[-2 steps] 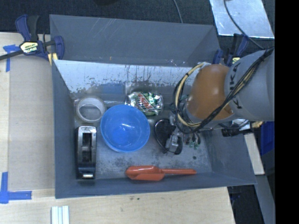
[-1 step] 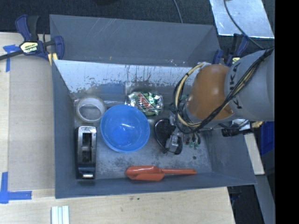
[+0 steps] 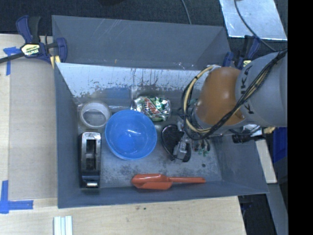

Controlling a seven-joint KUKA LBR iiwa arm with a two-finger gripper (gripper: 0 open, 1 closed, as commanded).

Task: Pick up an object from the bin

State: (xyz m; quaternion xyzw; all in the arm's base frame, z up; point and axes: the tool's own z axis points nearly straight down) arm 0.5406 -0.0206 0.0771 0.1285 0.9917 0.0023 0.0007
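I am seeing the gripper (image 3: 182, 151) hanging low inside the grey metal bin (image 3: 66, 146), just to the right of the round blue plastic bowl (image 3: 131, 134). I am not managing to tell whether it is spread apart or pressed together, since its tip is merging with the dark shapes around it. It is lying against the right side of a small black rounded object (image 3: 168, 136), which is sitting between the gripper and the blue bowl, close to the bowl's right rim. Whether the gripper is clamping that black object I am also unable to say. Above the gripper, the arm's orange wrist cover (image 3: 220, 98) and its looped yellow and black cables (image 3: 189, 104) are reaching in to the right of the bowl. A crushed shiny drink can with green and red print (image 3: 152, 107) is lying just beyond the bowl's far right edge, touching or nearly touching its rim. An orange-red plastic scoop with a long thin handle (image 3: 165, 181) is lying flat in front of the bowl, handle pointing right. Left of the bowl, a roll of clear tape (image 3: 95, 115) is resting near its upper left, and a black and grey tape dispenser (image 3: 90, 159) is standing at its lower left.
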